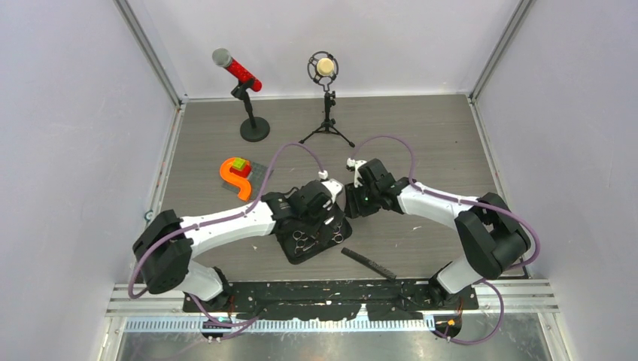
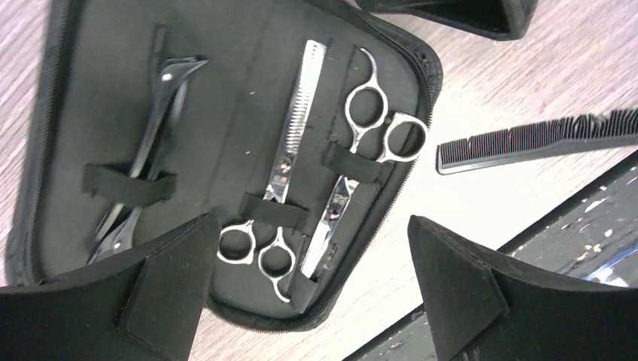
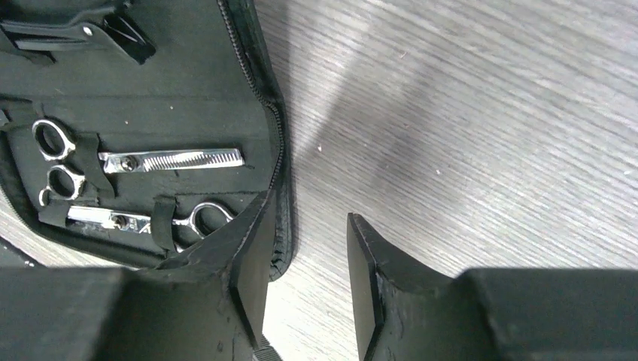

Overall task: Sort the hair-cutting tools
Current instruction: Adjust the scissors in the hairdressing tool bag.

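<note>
A black zip case (image 2: 53, 113) lies open on the table. Straps inside it hold thinning scissors (image 2: 297, 143), a second pair of silver scissors (image 2: 361, 150) and black hair clips (image 2: 150, 143). A black comb (image 2: 542, 135) lies on the wood just outside the case. My left gripper (image 2: 312, 220) hangs open wide above the case's near end, holding nothing. My right gripper (image 3: 310, 210) is open over bare table right beside the case's zip edge (image 3: 278, 150), with nothing between its fingers. The same thinning scissors (image 3: 173, 160) show in the right wrist view.
A red microphone (image 1: 237, 71) and a cream microphone on a tripod (image 1: 325, 71) stand at the back. An orange S-shaped piece with a green block (image 1: 237, 177) sits on a grey mat left of the arms. A black plate (image 1: 331, 297) runs along the near edge.
</note>
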`<act>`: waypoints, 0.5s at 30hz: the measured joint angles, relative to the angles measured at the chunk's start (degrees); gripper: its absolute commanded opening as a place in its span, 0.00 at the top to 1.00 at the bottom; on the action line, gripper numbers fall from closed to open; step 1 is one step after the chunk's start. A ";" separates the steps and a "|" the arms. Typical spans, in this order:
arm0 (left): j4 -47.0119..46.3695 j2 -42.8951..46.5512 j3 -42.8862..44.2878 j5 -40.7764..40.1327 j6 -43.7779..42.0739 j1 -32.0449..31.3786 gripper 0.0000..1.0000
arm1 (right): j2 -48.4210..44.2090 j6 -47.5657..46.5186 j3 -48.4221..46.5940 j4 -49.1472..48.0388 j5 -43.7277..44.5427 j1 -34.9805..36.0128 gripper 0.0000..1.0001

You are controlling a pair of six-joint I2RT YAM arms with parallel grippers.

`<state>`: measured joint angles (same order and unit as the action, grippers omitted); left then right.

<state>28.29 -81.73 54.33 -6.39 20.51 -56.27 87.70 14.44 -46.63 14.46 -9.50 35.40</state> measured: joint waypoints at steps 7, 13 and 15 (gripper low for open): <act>-2.97 -7.76 1.84 2.73 -5.20 -1.84 0.01 | -0.11 -0.17 0.94 0.46 -1.64 -0.02 0.67; -4.46 -10.01 2.25 3.50 -7.37 -1.90 0.05 | -0.13 0.98 3.50 -0.85 -6.16 -0.02 0.65; -4.81 -10.16 2.25 3.48 -7.52 -1.90 0.08 | -0.63 1.38 4.31 -1.27 -7.21 -0.11 0.65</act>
<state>23.49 -91.90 56.58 -2.92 12.99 -58.17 87.07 15.81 -42.33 13.19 -16.71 35.29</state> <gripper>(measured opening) 0.953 0.343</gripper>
